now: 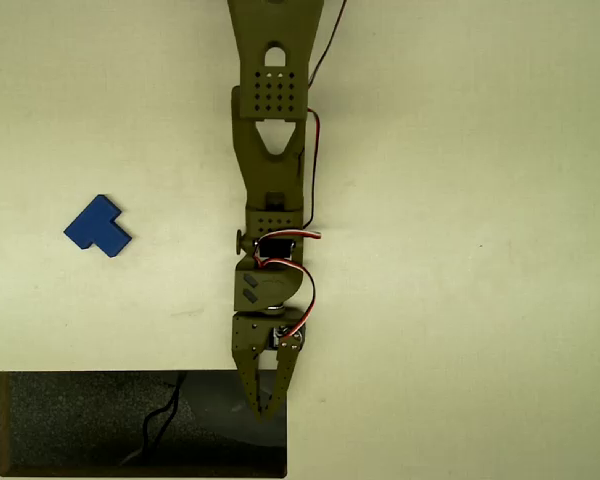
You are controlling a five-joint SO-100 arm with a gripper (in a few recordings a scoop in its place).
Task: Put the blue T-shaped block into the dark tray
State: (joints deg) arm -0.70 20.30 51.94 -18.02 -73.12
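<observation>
In the overhead view my olive arm (272, 150) is reaching down the middle of the picture from the top edge, and my pincer (264, 404) is pointing toward the bottom edge. Its 2 fingers are tapering together to a narrow point with no gap that I can make out between the tips, so I am reading it as closed, and it is gripping nothing. The tip is lying over the upper right part of the dark tray (70, 425), just inside its top rim and near its right end.

The tray is sitting along the bottom of the picture, running from near the left edge to about the middle, with its long side going left to right. Its speckled interior is showing a thin black cable lying in it, left of the pincer tip.

The blue T-shaped block (97, 227) is lying flat on the pale tabletop (460, 300), in the left part of the picture, above the tray and well apart from it. It is turned at an angle, so none of its edges are running parallel to the tray's rim. It is also well apart from my pincer, off to the left of my arm and nearer the wrist's height than the fingertips.

Red and white wires (305, 280) are looping beside my wrist, and a dark cable is trailing along the right of my upper arm.
</observation>
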